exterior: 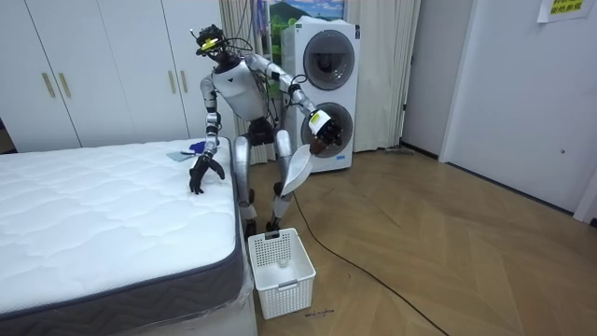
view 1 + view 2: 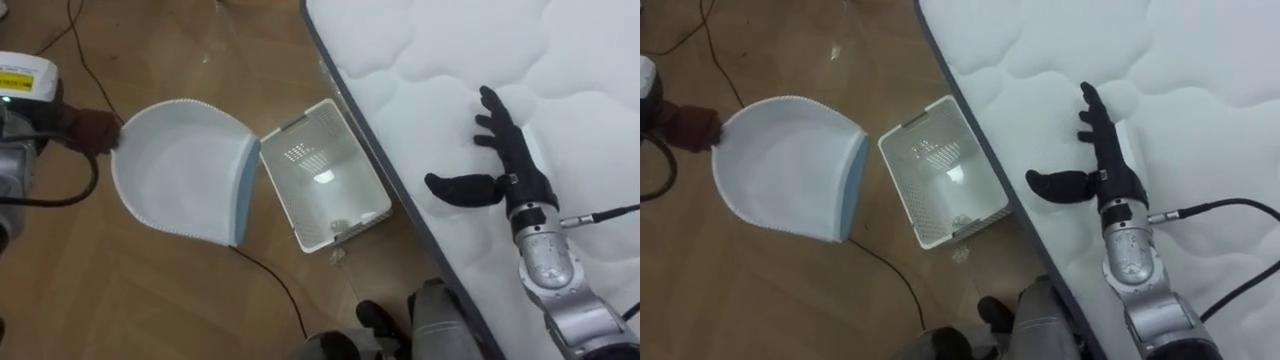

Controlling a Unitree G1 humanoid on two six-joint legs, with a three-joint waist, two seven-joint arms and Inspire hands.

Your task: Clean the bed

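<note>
Gripping dustpan (image 2: pixel 180 170) in clamped left hand (image 2: pixel 90 128) at frame's left, lip toward central basket (image 2: pixel 300 200), probably for tipping; bracing on bed (image 2: pixel 560 60), right, with right hand (image 2: pixel 505 165), fingers apart.

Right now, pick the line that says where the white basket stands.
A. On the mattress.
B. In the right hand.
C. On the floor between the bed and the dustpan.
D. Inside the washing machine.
C: the basket stands on the floor, the mattress on one side, the dustpan in the left hand on the other.
</note>
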